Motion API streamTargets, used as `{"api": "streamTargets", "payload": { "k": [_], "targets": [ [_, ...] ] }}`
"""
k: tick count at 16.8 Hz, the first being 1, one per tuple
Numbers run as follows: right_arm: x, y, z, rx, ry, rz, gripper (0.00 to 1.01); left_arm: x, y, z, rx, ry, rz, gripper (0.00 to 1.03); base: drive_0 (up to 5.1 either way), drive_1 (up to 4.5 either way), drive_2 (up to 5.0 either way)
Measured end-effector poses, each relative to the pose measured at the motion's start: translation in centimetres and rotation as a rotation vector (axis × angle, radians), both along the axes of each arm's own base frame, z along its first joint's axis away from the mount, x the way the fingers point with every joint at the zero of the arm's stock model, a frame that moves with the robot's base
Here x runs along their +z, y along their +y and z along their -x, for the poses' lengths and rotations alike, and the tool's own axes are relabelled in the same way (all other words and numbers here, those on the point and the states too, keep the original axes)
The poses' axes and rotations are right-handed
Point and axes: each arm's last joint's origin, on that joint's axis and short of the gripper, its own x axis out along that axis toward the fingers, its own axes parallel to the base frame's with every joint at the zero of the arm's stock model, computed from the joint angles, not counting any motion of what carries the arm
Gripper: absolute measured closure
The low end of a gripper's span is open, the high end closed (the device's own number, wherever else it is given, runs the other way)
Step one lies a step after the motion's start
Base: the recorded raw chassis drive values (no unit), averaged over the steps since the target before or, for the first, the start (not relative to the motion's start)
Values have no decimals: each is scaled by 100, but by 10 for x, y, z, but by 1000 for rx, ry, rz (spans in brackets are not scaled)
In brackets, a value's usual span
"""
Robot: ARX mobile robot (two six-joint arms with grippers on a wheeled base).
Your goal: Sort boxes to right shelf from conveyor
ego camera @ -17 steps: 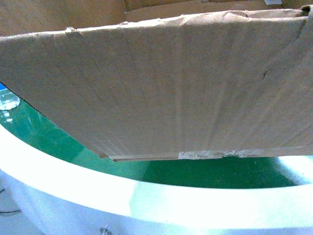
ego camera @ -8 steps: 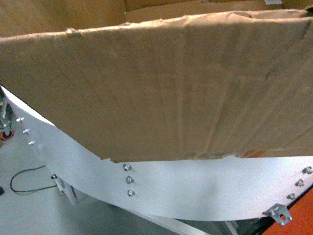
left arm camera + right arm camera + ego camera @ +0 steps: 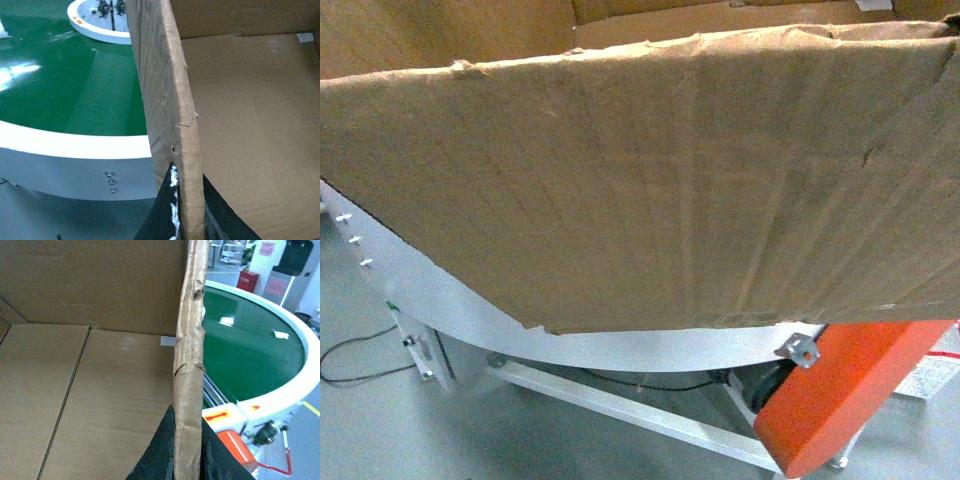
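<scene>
Head view: the box (image 3: 660,180) fills nearly my whole frame, near wall facing the camera, ragged torn top edge running across the upper part. Taking the box as my landmark. Below its bottom edge I see the white rim of the conveyor (image 3: 620,350), a white metal leg rail (image 3: 620,405) beneath that, and the orange housing (image 3: 840,385) below the box's lower right corner. Grey floor lies under all of it, with a black cable (image 3: 350,365) on the floor off the box's lower left. The box sits clear above the conveyor rim from this angle; I cannot tell whether anything touches its underside.

Left wrist view: the left gripper (image 3: 187,212) straddles the box's side wall, one dark finger (image 3: 162,210) outside and one inside, both pressed against the cardboard. I read it as clamped on the wall. Outside that wall I see the green belt, its white rim, and a white round hub (image 3: 100,22) beyond.

Right wrist view: the right gripper (image 3: 187,455) is likewise pinched on the opposite wall, dark fingers (image 3: 162,452) flanking the torn edge. Inside the box, a small white sticker (image 3: 168,341) sits at the floor's far edge. Outside this wall: green belt, white rim, orange housing.
</scene>
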Motion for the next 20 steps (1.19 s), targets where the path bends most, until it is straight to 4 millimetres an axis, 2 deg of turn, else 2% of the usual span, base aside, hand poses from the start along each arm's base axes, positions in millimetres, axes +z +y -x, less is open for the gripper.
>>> {"api": "streamTargets", "payload": {
  "k": [3,20],
  "targets": [
    [0,-1,0,-5,0,0,97,0,-1,0,-6,-1,1,101,57,-540,-200],
    [0,-1,0,-3,0,0,97,0,0,0,-3,1,1,101,-169,-169,-169]
  ]
}}
